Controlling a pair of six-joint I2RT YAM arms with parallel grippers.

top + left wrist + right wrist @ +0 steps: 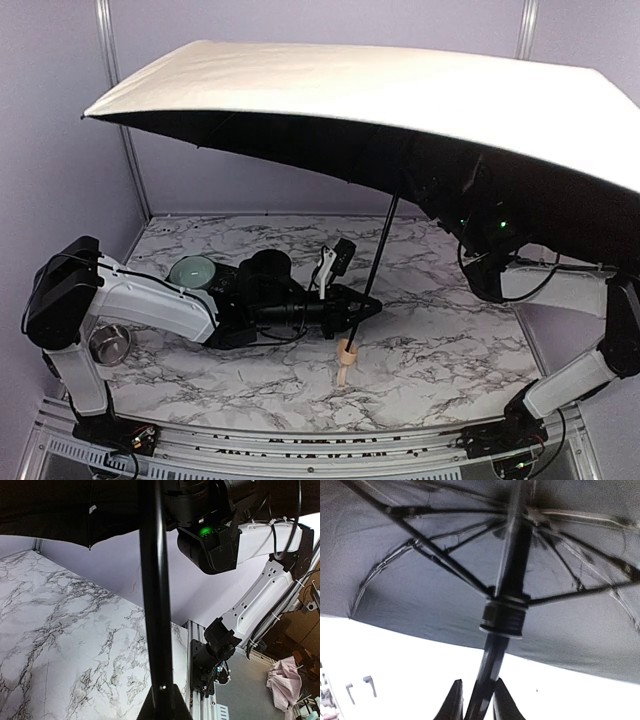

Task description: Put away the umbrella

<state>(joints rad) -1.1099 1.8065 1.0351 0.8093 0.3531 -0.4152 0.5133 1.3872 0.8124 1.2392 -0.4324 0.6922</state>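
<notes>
**Shaft (155, 605) clamped low, right gripper closing higher up, canopy (400, 100) open**

Left gripper (362, 306): fingers pinched on the thin black shaft near its lower end. The tan handle (346, 358) sits just below them, close over the table; can't tell if it touches. The left arm lies low and roughly level, elbow back by its base, forearm stretched out to the shaft.

Right gripper (480, 702): fingers closing on either side of the shaft, just under the runner collar (503, 615) where the ribs fan out. The right arm folds up from its base, forearm angled inward. Its wrist is up under the canopy with a green LED lit. In the top view the fingers are lost against the black lining.

Umbrella (300, 75): fully open, cream side up, black lining down. The shaft is tilted, its top leaning right of the left gripper. The canopy spans above both grippers.

Surface: white marble-pattern table (440, 350). A pale green bowl (192, 270) and a metal cup (110, 343) sit well behind the left gripper, beside that arm's rear links.

Room: purple-grey walls, aluminium posts in the corners. A pink cloth (285, 680) lies off the table, past the right arm's base.
</notes>
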